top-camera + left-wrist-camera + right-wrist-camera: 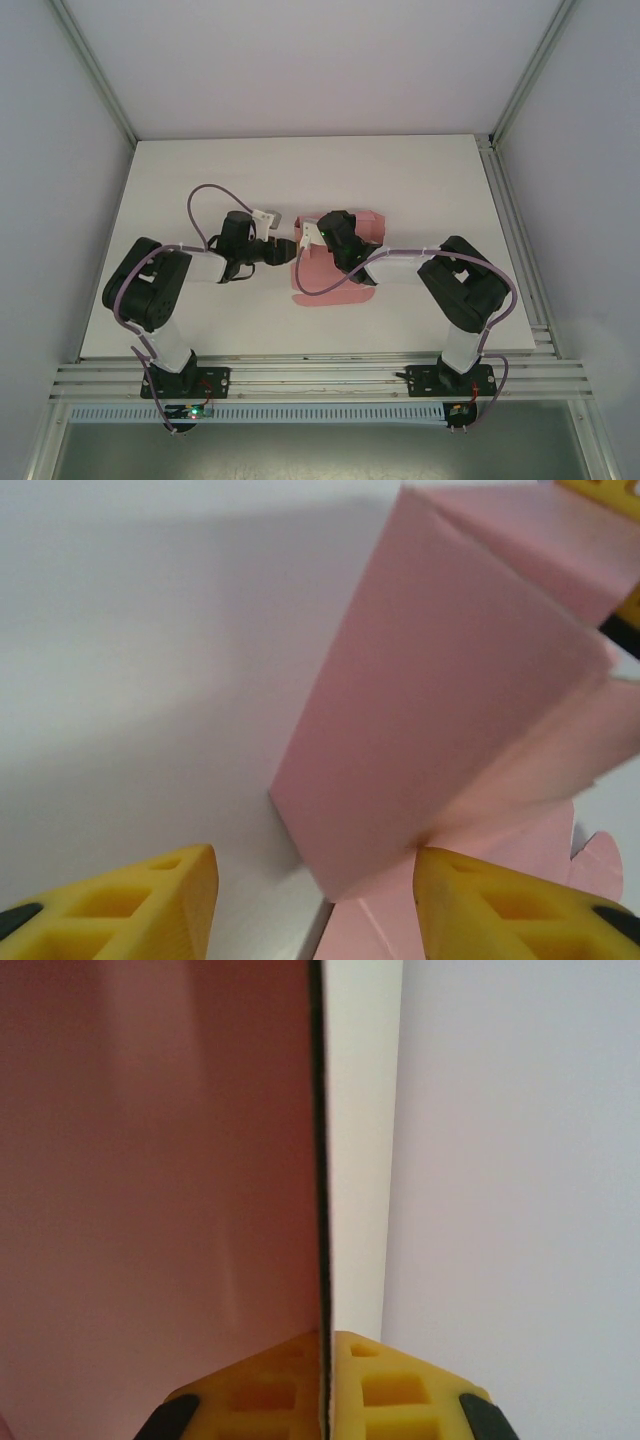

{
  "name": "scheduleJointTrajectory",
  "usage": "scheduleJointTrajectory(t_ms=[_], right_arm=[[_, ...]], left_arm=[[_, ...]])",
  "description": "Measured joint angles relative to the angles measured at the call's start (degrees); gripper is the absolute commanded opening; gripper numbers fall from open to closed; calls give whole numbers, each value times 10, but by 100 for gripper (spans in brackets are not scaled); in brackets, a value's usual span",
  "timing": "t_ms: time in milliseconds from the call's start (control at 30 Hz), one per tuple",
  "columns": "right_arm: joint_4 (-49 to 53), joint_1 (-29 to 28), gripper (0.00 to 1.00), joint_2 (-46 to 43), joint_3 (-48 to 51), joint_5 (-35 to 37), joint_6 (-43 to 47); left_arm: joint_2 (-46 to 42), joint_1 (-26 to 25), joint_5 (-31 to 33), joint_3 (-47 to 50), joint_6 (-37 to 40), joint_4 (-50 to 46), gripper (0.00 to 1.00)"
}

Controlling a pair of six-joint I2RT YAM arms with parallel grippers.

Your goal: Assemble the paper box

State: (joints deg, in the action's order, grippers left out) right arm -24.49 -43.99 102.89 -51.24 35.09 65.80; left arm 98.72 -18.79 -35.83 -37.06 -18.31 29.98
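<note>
The pink paper box [335,290] lies partly folded at the middle of the white table, one panel raised. My right gripper [320,238] comes in from the right. In the right wrist view the right gripper [324,1390] is shut on that upright panel [150,1160], seen edge-on between the yellow fingers. My left gripper [288,250] reaches the box's left side. In the left wrist view the left gripper [315,910] is open, and a corner of the folded panel [430,710] sits between its fingers. The right fingertip [500,900] touches the card. The left fingertip [140,900] stands apart over the bare table.
The white table [200,180] has free room to the left, right and far side of the box. An aluminium rail [320,375] runs along the near edge, where both arm bases are bolted. Grey walls close in the sides and back.
</note>
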Motion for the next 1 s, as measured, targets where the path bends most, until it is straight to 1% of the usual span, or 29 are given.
scheduleJointTrajectory(t_ms=[300,400,467,567,667,767,867,1000], right_arm=[[19,0,0,-12,0,-6,-12],[33,0,0,-20,0,-9,-28],[40,0,0,-22,0,-12,-35],[45,0,0,-22,0,-13,-40],[45,-1,0,-22,0,-12,-44],[45,-1,0,-23,0,-13,-48],[47,-2,0,-24,1,-13,-56],[51,-2,0,-28,3,-11,-63]], left_arm=[[-2,-7,-1,-10,3,13,51],[11,-20,2,-25,8,23,51],[20,-32,8,-28,10,34,52],[28,-45,29,-28,14,49,54],[29,-58,68,-27,19,58,53],[30,-74,114,-27,23,72,48],[36,-88,170,-24,32,92,37],[42,-97,212,-22,43,110,27]])
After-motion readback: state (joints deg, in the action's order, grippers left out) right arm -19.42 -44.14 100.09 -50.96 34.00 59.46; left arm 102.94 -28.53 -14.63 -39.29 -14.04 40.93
